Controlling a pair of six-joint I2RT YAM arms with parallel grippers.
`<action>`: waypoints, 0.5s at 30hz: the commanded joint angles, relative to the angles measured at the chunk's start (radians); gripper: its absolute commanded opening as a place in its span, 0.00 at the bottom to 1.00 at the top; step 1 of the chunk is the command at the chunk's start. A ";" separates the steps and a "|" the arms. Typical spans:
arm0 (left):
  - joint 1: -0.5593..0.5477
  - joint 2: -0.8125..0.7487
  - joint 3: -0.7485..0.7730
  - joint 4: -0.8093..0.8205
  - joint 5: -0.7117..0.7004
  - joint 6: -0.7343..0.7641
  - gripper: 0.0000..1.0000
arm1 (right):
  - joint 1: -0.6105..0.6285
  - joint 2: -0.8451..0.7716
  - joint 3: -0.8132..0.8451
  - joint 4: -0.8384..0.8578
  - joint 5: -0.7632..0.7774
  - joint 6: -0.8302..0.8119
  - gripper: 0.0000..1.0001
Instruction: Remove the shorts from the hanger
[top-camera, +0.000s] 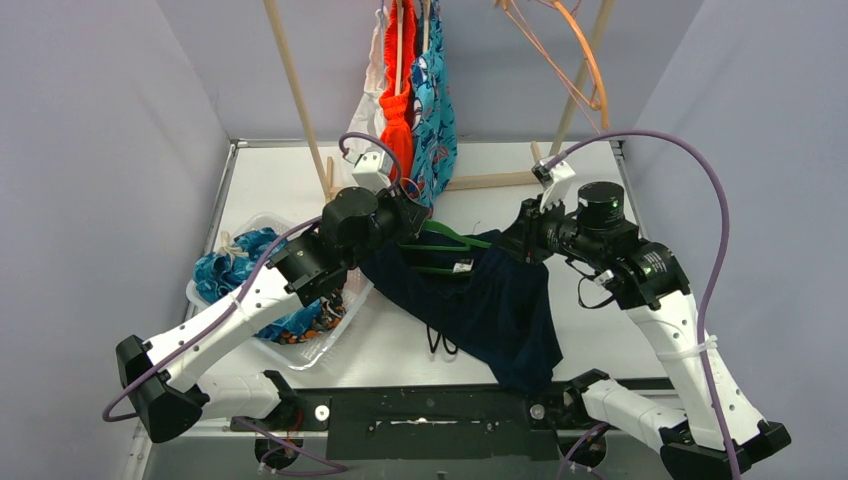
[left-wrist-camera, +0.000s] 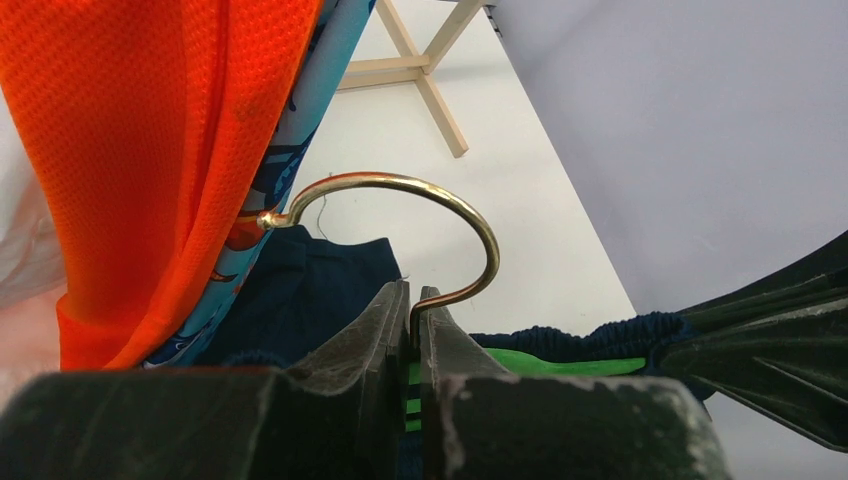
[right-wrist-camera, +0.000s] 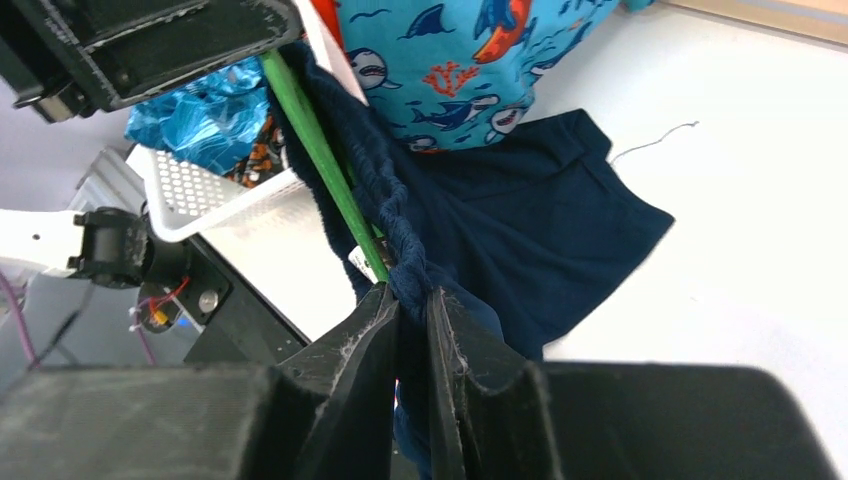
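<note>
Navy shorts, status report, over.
Left tool shut on hanger hook. Right tool shut on navy shorts waistband. Shorts not yet off hanger. Orange shorts hang close by.

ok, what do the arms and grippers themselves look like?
Left arm and right arm: white link shells, black joint housings and bases. A purple cable loops along each. Left gripper and right gripper: black wedge-shaped fingers, scuffed pale at the edges.
</note>
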 joint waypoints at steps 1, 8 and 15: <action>0.006 -0.062 0.012 0.063 -0.055 -0.022 0.00 | -0.003 -0.035 0.035 0.011 0.164 -0.030 0.04; 0.007 -0.116 0.010 0.033 -0.193 -0.033 0.00 | -0.005 -0.121 0.048 -0.065 0.362 -0.126 0.01; 0.009 -0.181 -0.042 0.092 -0.298 -0.082 0.00 | -0.005 -0.278 -0.079 0.065 0.611 -0.118 0.00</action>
